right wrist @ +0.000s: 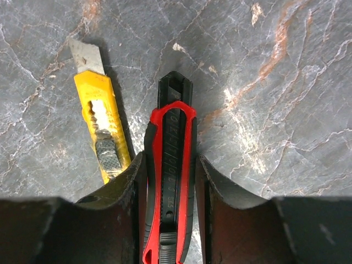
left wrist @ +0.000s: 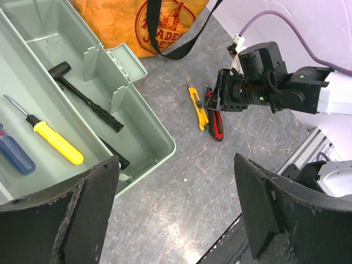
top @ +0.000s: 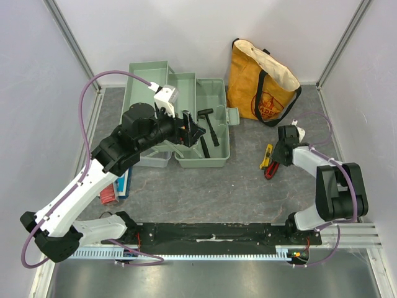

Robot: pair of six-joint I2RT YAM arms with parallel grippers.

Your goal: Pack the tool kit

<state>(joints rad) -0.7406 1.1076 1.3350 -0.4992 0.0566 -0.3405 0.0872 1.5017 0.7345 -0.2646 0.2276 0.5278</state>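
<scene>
The pale green toolbox point(top: 226, 133) stands open at the back centre; in the left wrist view point(left wrist: 140, 118) it holds a black hammer point(left wrist: 88, 99), a yellow-handled screwdriver point(left wrist: 55, 140) and a blue-handled tool point(left wrist: 14, 154). My left gripper point(top: 192, 131) hangs open and empty over the table by the box's near corner point(left wrist: 176, 209). My right gripper point(top: 276, 162) is low on the table, its fingers closed on both sides of a red and black utility knife point(right wrist: 170, 165). A yellow utility knife point(right wrist: 102, 121) lies just left of it, blade out.
A mustard-yellow tote bag point(top: 260, 81) stands at the back right, behind the knives. Flat red and blue packets point(top: 111, 192) lie at the left under my left arm. Grey walls close in the table on three sides.
</scene>
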